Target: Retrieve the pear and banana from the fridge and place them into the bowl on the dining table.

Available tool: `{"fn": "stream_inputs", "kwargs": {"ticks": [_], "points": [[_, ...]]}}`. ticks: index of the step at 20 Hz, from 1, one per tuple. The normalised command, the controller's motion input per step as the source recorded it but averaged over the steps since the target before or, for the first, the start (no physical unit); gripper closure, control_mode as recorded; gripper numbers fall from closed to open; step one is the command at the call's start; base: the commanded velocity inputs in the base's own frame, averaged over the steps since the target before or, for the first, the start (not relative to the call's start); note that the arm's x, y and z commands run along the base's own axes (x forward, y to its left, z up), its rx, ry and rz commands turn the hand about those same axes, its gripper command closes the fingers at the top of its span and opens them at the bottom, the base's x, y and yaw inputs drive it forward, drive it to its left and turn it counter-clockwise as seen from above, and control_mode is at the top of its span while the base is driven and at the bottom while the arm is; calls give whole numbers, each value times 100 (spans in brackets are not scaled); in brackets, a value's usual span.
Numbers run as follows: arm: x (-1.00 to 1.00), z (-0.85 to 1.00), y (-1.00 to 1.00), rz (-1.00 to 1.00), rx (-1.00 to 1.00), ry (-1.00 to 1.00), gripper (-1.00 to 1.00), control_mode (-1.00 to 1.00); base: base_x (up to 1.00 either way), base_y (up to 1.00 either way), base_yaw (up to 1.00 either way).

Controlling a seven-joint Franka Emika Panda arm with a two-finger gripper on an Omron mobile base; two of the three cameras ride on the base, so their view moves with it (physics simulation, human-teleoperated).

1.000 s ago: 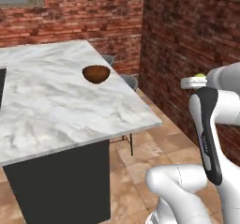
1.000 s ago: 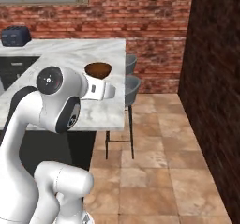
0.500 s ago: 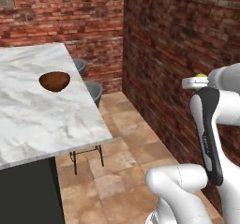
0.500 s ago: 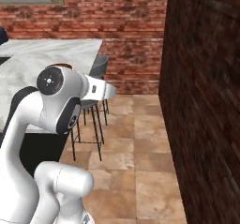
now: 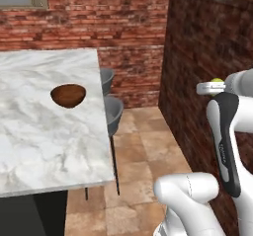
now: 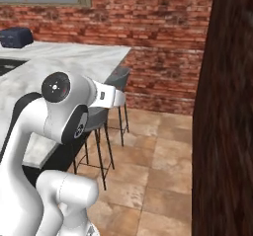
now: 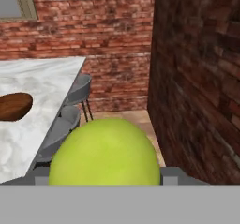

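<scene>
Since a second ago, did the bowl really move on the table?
No. The bowl sits at the same spot near the dining table's far right edge; the camera moved with the base.

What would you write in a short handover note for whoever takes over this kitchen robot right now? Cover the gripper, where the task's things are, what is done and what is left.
Gripper: shut on the pear, carried in the air off the table's right end, beside the dark brick wall.
Bowl: on the dining table, near its right edge, apparently empty.
Stools: two grey ones tucked at that end of the table.
Done: pear picked up and brought near the table.
Left: reach over the bowl, release the pear into it, then fetch the banana and add it.
</scene>
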Motion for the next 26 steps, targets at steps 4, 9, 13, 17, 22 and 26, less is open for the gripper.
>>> {"fn": "stream_inputs", "kwargs": {"ticks": [4,9,13,17,22,26], "points": [[0,0,0,0,0,0,100,100,99,-44,40],[0,0,0,0,0,0,100,100,78,-51,32],[0,0,0,0,0,0,100,100,69,-44,29],[0,0,0,0,0,0,100,100,66,-32,30],[0,0,0,0,0,0,100,100,63,-27,30],[0,0,0,0,0,0,100,100,60,-11,29]]}}
